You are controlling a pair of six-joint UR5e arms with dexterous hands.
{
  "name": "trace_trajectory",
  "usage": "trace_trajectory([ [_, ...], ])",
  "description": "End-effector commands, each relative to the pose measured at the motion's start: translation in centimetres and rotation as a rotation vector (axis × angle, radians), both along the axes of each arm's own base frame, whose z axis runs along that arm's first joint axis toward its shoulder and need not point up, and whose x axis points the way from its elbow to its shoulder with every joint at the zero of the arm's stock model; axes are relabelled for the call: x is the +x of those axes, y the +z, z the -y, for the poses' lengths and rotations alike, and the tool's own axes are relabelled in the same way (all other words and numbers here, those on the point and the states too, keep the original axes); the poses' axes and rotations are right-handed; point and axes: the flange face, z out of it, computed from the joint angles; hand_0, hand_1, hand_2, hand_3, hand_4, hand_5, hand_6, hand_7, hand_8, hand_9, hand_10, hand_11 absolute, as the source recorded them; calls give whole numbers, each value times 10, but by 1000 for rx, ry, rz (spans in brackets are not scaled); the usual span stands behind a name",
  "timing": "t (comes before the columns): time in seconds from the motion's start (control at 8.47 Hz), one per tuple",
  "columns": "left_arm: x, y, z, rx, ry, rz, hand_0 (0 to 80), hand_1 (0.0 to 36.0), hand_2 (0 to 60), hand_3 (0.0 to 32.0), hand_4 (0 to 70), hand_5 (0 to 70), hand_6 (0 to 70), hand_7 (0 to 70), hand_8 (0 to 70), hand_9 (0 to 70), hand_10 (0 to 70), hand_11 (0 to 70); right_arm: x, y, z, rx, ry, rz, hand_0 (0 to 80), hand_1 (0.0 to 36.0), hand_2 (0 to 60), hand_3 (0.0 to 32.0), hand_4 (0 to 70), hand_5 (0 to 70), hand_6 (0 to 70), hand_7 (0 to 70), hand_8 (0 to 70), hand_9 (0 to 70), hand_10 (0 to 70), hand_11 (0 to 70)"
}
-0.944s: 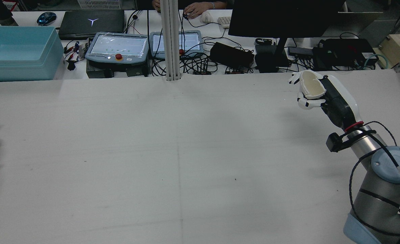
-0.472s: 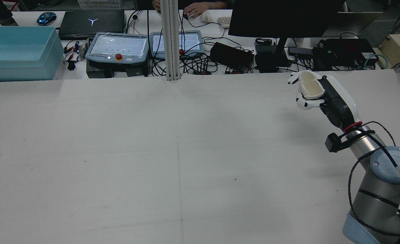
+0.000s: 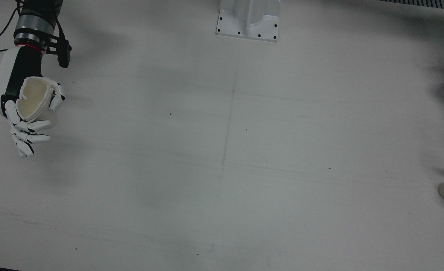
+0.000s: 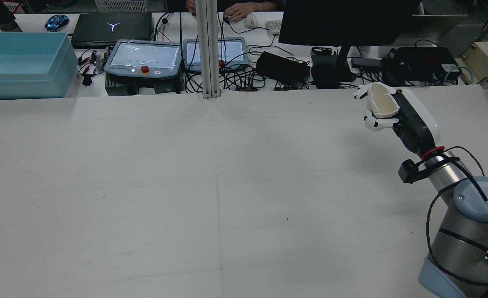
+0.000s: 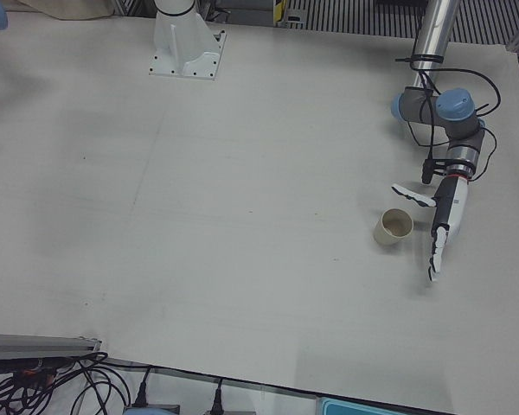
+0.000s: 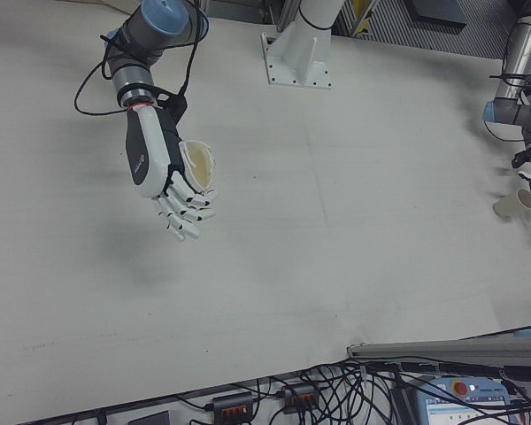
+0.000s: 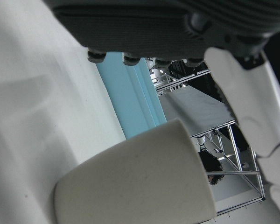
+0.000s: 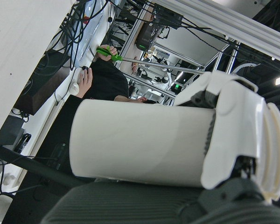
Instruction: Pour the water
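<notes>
White right hand: fingers curled round a cream paper cup, gripping it clear of the table (mouth tipped toward the table's middle; contents not discernible).
Left hand: fingers stretched out straight and apart, holding nothing, low over the table.
Second cup: upright on the table, just beside the left hand, not touching it.
Spacing: the two hands well apart, at opposite ends of the table.
Beyond: blue bin on the far bench.

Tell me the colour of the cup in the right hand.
Cream-white, the cup; the right-front view shows it best.
</notes>
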Motion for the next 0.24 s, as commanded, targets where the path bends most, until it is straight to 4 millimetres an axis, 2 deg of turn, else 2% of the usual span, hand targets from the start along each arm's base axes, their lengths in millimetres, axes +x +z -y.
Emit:
trace_trajectory([
  [0.0,-47,9,-40,-1,-38,6,455,47,0,176,7,0,0,19,0,0,0,0,8,41,15,-54,25,92,520,328,600,0,167,456,290,371,139,205,86,150],
  [0.12,-47,5,-41,10,-37,-1,457,50,0,180,2,0,0,18,0,0,0,0,4,60,22,-52,37,139,512,317,600,0,154,419,286,348,161,232,103,174],
])
